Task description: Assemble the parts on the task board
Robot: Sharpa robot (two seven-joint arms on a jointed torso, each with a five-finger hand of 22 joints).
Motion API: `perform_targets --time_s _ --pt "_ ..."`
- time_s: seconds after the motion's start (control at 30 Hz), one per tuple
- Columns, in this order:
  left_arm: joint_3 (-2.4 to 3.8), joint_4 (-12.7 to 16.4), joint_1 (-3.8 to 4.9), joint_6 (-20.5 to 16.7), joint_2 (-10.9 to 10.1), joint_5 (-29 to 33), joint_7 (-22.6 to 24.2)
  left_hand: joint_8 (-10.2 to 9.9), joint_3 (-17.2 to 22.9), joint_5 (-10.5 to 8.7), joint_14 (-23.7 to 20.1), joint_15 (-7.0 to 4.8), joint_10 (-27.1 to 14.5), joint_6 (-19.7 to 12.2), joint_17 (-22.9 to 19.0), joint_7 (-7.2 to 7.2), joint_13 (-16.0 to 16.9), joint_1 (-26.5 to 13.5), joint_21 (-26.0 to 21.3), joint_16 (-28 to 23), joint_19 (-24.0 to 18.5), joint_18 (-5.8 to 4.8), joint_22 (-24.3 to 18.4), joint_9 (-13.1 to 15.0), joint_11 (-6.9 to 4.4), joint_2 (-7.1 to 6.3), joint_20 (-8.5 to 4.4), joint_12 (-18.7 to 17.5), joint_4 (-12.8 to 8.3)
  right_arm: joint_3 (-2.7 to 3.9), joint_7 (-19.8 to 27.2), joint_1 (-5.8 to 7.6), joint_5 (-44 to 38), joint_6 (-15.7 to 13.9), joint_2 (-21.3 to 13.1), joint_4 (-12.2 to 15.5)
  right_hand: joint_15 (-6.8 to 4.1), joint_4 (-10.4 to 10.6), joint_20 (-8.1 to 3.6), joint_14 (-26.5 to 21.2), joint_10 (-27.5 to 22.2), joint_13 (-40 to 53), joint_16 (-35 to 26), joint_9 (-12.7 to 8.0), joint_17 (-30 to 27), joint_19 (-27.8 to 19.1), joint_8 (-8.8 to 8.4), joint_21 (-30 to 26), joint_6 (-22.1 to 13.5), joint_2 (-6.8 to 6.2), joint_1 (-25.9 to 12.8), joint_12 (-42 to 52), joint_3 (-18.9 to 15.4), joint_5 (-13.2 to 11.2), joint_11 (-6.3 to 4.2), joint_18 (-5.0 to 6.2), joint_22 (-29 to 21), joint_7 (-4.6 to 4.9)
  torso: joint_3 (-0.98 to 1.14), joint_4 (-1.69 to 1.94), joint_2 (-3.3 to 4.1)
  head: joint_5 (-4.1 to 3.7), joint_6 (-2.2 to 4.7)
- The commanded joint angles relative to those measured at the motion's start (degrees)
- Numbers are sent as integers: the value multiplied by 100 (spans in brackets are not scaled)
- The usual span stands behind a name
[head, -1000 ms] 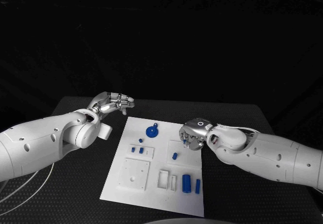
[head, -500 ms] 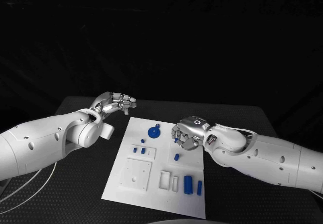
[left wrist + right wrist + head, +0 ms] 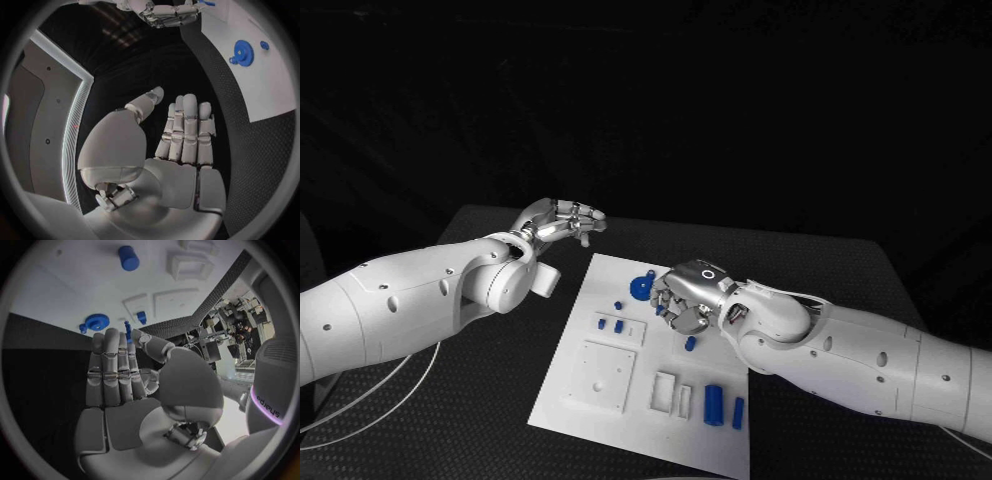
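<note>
Head view: right robot hand (image 3: 682, 297) pinches a thin blue pin (image 3: 127, 330) over the task board (image 3: 625, 400), while left robot hand (image 3: 564, 222) hangs empty, fingers apart, beyond its corner.

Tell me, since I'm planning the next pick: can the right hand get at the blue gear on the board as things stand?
Probably yes. The right hand hovers right beside the blue gear, nothing lies between them, and the left hand is off the task board. A thin blue part seems pinched in its fingers, though.
</note>
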Motion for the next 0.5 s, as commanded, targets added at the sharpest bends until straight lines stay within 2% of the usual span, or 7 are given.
perform_targets --time_s 0.03,0.07,0.2,0.27,0.33,0.4,0.5 --pt "4 -10 11 -136 50 177 104 -24 -20 39 43 14 -34 -50 7 4 8 -44 -22 34 43 102 25 -4 6 -14 -120 40 3 -49 79 -58 -13 -60 132 -68 -37 6 -4 9 32 9 18 6 7 31 35 25 33 -43 -6 22 36 -14 -8 35 10 7 -2 7 3 125 -7" --pt "4 -19 11 -137 61 177 102 -23 -20 39 43 14 -34 -50 7 4 8 -44 -22 34 43 102 25 -4 6 -14 -120 40 3 -59 76 -86 -29 -53 179 -84 -37 6 -4 9 31 10 18 6 8 30 35 25 32 -42 -6 22 36 -13 -8 35 11 8 5 7 6 146 -14" --pt "5 -54 13 -139 102 177 103 -21 -20 39 44 13 -33 -49 7 3 9 -43 -23 34 44 102 26 -3 5 -17 -120 43 4 -82 68 -168 -84 -27 356 -157 -37 6 -4 8 30 10 20 7 8 30 34 26 30 -37 -6 20 34 -12 -8 35 13 8 7 -5 10 284 -38" --pt "5 -69 16 -140 116 177 106 -20 -19 40 44 12 -32 -48 7 2 10 -42 -24 34 44 102 26 -3 5 -18 -120 45 4 -88 -4 -194 -136 97 449 -215 -37 5 -5 8 30 11 21 8 8 30 33 26 29 -33 -6 19 33 -10 -8 35 14 9 7 -8 12 333 -45" --pt "5 -82 23 -138 137 177 105 -19 -18 40 44 12 -32 -48 8 2 11 -42 -25 34 45 102 26 -3 4 -19 -121 47 4 -121 -8 -219 -195 124 521 -260 -37 1 -5 6 28 13 24 10 9 28 30 27 26 -23 -8 17 28 -9 -7 35 17 10 7 -11 13 402 -59" --pt "5 -89 25 -130 155 177 104 -18 -18 41 44 12 -32 -48 8 2 11 -42 -25 34 45 103 26 -3 4 -19 -121 48 5 -138 -4 -245 -195 148 554 -275 -37 -3 -6 6 27 14 27 11 10 28 29 28 23 -15 -10 15 23 -10 -7 35 20 11 5 -12 12 438 -55" --pt "5 -84 27 -126 160 177 88 -17 -17 41 45 12 -32 -48 8 2 12 -42 -26 33 45 103 27 -2 4 -20 -121 49 5 -150 4 -277 -205 172 604 -277 -38 -11 -8 7 27 16 33 15 11 31 27 32 21 -7 -13 13 15 -8 -7 35 26 12 5 -4 9 439 -75"
